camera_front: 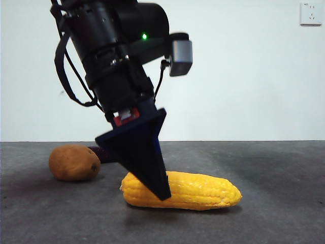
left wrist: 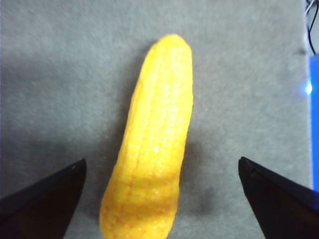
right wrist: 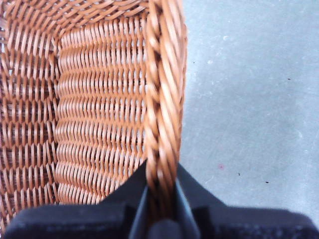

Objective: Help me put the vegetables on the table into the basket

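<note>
While my front camera looks level across the table (camera_front: 284, 223), only it shows all three vegetables at once; my wrist cameras each see one thing.

Nearest in the front view lies the corn (camera_front: 195, 190), flat on its side, bright yellow with rows of kernels, thick at one end and tapering to a blunt tip at the other. My left gripper (camera_front: 152, 173) comes down over its thick end from above, big and dark, its black jaw tip low in front of the cob. My left wrist camera shows what the front view cannot: the jaws are spread wide, one on each side of the corn (left wrist: 152, 149), neither touching it, with bare grey table between each jaw and the cob. The thick end sits between the jaws and the tip points away from them.

Behind the corn stands the potato (camera_front: 74, 162), rounded, brown and slightly speckled. Just past it a dark-purple sliver of the eggplant (camera_front: 101, 153) shows, mostly hidden by the potato and my arm.

The basket (right wrist: 99, 109) appears only in my right wrist view: orange-brown wicker with a braided rim. My right gripper (right wrist: 162, 199) is closed on that rim, one jaw inside the basket and one outside.
</note>
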Action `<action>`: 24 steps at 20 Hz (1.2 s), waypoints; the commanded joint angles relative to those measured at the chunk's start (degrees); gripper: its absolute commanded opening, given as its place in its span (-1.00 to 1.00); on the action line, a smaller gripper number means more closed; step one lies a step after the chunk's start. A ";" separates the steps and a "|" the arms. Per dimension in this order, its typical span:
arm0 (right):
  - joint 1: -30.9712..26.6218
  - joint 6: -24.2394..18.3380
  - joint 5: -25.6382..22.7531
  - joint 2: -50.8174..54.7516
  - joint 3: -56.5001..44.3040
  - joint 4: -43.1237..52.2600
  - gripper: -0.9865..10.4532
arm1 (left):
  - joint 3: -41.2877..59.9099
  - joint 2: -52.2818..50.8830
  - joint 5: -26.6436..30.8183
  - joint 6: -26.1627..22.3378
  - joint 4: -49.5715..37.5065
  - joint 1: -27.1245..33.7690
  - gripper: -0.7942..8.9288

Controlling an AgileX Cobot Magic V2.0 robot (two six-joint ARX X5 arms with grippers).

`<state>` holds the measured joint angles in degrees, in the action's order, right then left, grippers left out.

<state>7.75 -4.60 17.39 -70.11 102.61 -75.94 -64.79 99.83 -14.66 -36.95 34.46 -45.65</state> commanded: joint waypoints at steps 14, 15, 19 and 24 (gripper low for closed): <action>-0.07 -0.61 0.59 0.26 0.11 0.90 -0.85 | 0.28 0.81 0.37 -0.48 -0.68 -0.15 -0.85; -0.07 -0.61 0.59 0.26 0.11 0.90 -0.85 | 0.26 0.81 -0.85 -0.15 -0.68 -0.15 -0.85; -0.07 -0.59 0.55 0.24 0.09 0.87 -0.85 | 0.20 0.44 -0.31 2.80 -0.15 0.72 -0.85; -0.50 -0.37 -0.09 -0.26 -2.86 2.67 -0.86 | 0.20 -6.47 -0.42 4.33 6.21 5.88 -0.85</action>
<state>7.29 -5.39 16.97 -70.15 100.20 -73.89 -64.77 93.69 -14.96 -33.26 40.77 -39.64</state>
